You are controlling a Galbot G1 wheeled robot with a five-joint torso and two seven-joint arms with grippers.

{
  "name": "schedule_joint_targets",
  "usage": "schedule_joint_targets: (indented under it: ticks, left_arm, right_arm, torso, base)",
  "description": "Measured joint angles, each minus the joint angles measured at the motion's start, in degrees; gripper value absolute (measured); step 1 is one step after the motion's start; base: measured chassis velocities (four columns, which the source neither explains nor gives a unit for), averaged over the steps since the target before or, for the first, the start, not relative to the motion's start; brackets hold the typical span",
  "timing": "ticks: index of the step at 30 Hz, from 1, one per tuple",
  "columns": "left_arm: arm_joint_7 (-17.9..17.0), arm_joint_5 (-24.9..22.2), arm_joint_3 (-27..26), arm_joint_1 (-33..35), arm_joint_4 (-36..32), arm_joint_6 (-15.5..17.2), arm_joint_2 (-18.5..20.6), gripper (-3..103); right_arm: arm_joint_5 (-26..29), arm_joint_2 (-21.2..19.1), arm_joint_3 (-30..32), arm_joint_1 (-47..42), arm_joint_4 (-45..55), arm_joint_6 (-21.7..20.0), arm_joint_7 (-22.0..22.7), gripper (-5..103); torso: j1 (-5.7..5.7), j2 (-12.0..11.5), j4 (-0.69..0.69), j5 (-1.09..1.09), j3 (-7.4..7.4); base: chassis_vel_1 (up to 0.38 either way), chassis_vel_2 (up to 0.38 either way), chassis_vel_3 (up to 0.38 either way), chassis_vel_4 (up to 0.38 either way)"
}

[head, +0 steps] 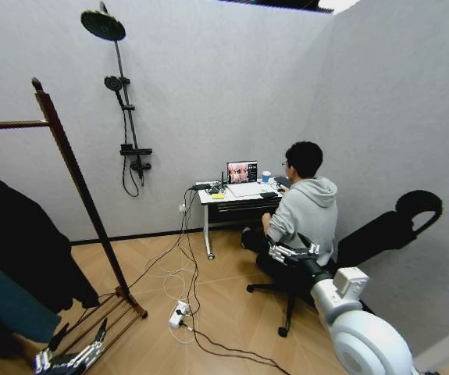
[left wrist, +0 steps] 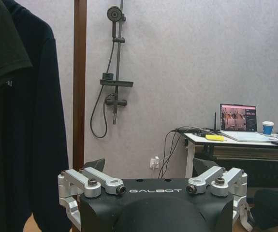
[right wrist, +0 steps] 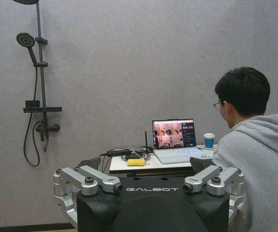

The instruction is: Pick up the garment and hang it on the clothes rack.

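Clothes rack (head: 80, 183) at my left, post leaning through head view, crossbar running off left edge. Black jacket (head: 17, 242) draped low at rack's left side beside blue cloth; I can't see hanger hook or whether it sits on crossbar. My worry: reaching blind, hand snags sleeve or knocks post; floor cables near rack foot could foul base. Left hand (head: 72, 355) low by slatted shelf, fingers spread wide, empty. Right hand (head: 293, 254) raised forward toward seated person, wide, empty.
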Motion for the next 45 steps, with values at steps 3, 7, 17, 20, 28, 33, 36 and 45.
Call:
schedule_joint_targets:
  ticks: [3, 7, 17, 20, 28, 33, 36, 45]
  left_arm:
    - [0.0, 0.0, 0.0, 0.0, 0.0, 0.0, 0.0, 100]
    - [0.0, 0.0, 0.0, 0.0, 0.0, 0.0, 0.0, 100]
    - [0.0, 0.0, 0.0, 0.0, 0.0, 0.0, 0.0, 100]
    - [0.0, 0.0, 0.0, 0.0, 0.0, 0.0, 0.0, 100]
    - [0.0, 0.0, 0.0, 0.0, 0.0, 0.0, 0.0, 100]
    - [0.0, 0.0, 0.0, 0.0, 0.0, 0.0, 0.0, 100]
    - [0.0, 0.0, 0.0, 0.0, 0.0, 0.0, 0.0, 100]
    - [0.0, 0.0, 0.0, 0.0, 0.0, 0.0, 0.0, 100]
  right_arm:
    - [-0.3, 0.4, -0.6, 0.1, 0.0, 0.0, 0.0, 100]
    - [-0.3, 0.4, -0.8, 0.2, -0.1, -0.1, 0.0, 100]
    - [-0.6, 0.6, -1.9, 1.2, -0.7, -0.4, 0.1, 100]
    - [-0.6, 0.6, -1.9, 1.5, -0.8, -0.6, 0.1, 100]
    - [-0.9, 1.2, -2.4, 1.5, -0.7, -1.0, 0.1, 100]
    - [-1.2, 1.6, -2.7, 1.5, -0.6, -1.1, 0.1, 100]
    - [-1.4, 1.7, -2.9, 1.4, -0.6, -1.1, 0.1, 100]
    - [-1.7, 2.2, -3.1, 1.5, -1.0, -1.2, 0.0, 100]
  torso:
    - [0.01, 0.0, 0.00, 0.00, 0.01]
    - [0.01, 0.0, 0.00, -0.01, 0.00]
    - [-0.01, 0.0, 0.00, -0.01, 0.00]
    - [-0.01, 0.0, -0.01, 0.00, 0.00]
    - [0.01, 0.0, -0.01, 0.00, 0.00]
    - [-0.01, 0.0, 0.00, -0.01, 0.00]
    - [0.00, 0.0, -0.01, 0.01, 0.00]
    - [-0.01, 0.0, -0.01, -0.01, 0.00]
  base:
    - [0.100, -0.092, -0.091, 0.105]
    - [0.115, -0.122, -0.131, 0.113]
    - [0.164, -0.109, -0.126, 0.173]
    - [0.174, -0.065, -0.045, 0.176]
    - [0.151, -0.108, -0.088, 0.140]
    - [0.126, -0.135, -0.152, 0.138]
    - [0.138, -0.143, -0.126, 0.157]
    - [0.161, -0.186, -0.198, 0.157]
